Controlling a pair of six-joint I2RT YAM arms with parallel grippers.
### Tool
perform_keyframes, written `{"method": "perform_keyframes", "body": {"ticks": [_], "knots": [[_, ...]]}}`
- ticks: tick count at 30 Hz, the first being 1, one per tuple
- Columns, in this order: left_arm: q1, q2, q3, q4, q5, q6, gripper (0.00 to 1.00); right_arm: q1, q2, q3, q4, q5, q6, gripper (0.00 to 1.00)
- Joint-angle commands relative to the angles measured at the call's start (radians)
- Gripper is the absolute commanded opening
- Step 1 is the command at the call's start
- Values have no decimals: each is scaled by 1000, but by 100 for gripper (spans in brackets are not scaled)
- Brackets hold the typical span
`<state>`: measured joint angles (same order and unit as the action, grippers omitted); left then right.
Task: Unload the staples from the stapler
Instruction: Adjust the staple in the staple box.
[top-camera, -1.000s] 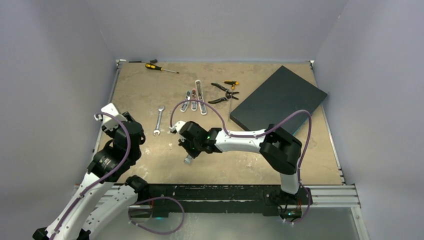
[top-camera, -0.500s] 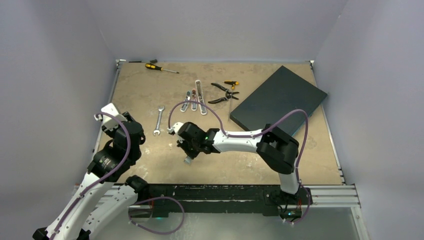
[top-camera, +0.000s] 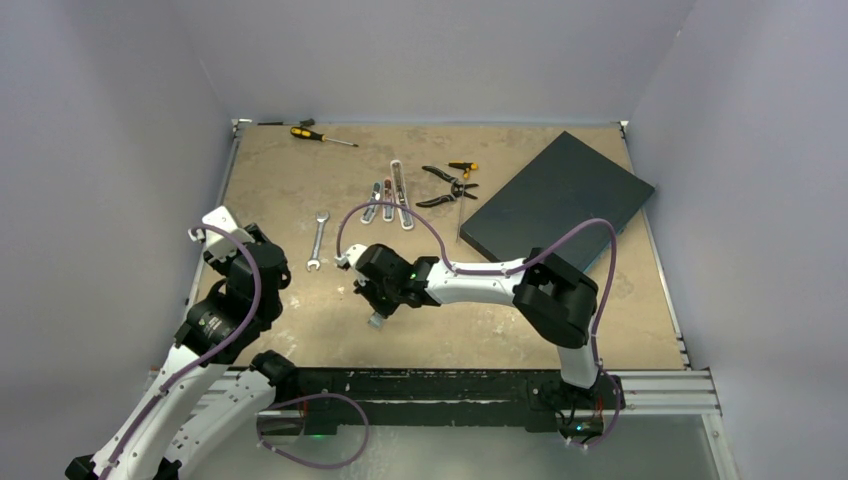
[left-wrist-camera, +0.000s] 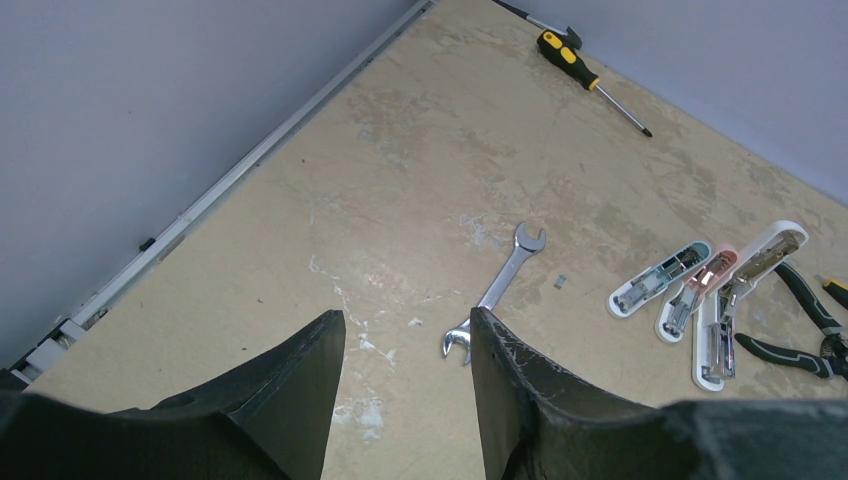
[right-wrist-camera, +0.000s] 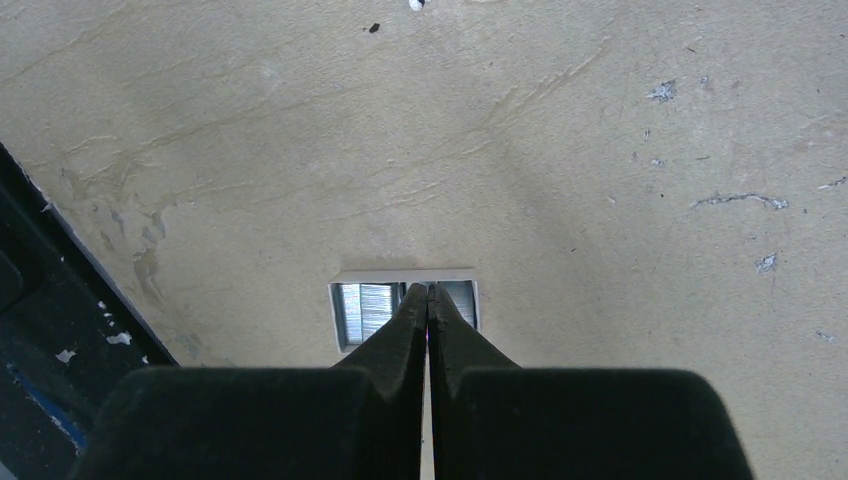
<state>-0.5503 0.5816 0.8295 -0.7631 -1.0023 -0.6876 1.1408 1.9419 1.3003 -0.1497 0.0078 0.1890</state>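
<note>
Right gripper (right-wrist-camera: 428, 292) fingers pressed together, tips at a small white box (right-wrist-camera: 380, 277) with the staples (right-wrist-camera: 362, 312) inside, near the bench (top-camera: 300, 180) front edge, left of centre. Left gripper (left-wrist-camera: 405, 328) is spread and empty, by the left edge. Opened white stapler (left-wrist-camera: 770, 250) lies toward the far edge.

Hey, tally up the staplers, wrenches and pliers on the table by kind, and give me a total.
Staplers: 3 (teal stapler, pink stapler, white stapler)
Wrench: 1
Pliers: 1
Total: 5
</note>
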Motion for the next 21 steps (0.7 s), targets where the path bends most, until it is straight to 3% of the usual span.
{"method": "perform_keyframes", "body": {"ticks": [1, 21], "knots": [[2, 3, 11, 35, -2, 14, 48, 7, -13, 11, -12, -5, -18, 0], [2, 1, 11, 35, -2, 15, 48, 10, -12, -1, -26, -24, -23, 0]]}}
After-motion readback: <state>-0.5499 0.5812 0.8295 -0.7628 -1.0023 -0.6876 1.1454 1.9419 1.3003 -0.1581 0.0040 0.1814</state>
